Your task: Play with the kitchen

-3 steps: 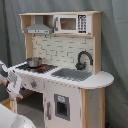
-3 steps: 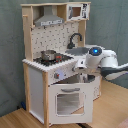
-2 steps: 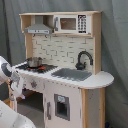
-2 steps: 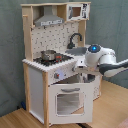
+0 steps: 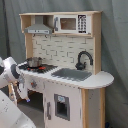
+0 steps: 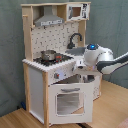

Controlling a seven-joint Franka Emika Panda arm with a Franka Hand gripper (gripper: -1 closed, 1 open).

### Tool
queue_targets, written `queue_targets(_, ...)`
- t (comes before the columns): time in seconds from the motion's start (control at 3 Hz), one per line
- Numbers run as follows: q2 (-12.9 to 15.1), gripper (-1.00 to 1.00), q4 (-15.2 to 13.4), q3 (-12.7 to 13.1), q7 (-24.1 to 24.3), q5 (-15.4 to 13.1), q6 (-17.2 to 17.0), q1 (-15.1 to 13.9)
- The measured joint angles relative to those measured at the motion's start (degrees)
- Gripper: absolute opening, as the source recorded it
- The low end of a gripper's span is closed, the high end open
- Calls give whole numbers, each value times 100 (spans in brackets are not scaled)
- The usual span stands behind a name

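The kitchen (image 5: 65, 50) (image 6: 37, 90) is a tall white and light-wood toy with a hood (image 5: 39, 30), a microwave shelf (image 5: 75, 23), a black faucet (image 5: 83, 59) and a grey sink (image 5: 72, 75). A metal pot (image 5: 34, 62) (image 6: 48, 55) sits on the stovetop. In the second exterior view the oven door (image 6: 67, 100) hangs tilted outward, with a dark gap along its top. My gripper (image 6: 84, 76) (image 5: 23, 94) is at the front of the kitchen, just below the knob panel (image 6: 62, 75) and by the door's upper right corner.
A grey curtain (image 5: 115, 50) hangs behind the kitchen. The wooden floor (image 6: 110, 110) spreads out in front of it. My white arm (image 6: 107, 59) reaches in from the second exterior view's right. A white part of the robot (image 5: 10, 115) fills the first exterior view's lower left corner.
My arm has shifted slightly toward the kitchen front. The oven door looks unchanged.
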Motion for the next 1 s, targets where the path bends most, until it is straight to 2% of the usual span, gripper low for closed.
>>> queue_targets(0.33,427,100,-110,20,-208,0,327,-55)
queue_targets(1.0,1379,100,-269,323,-250,-3,1021,-90)
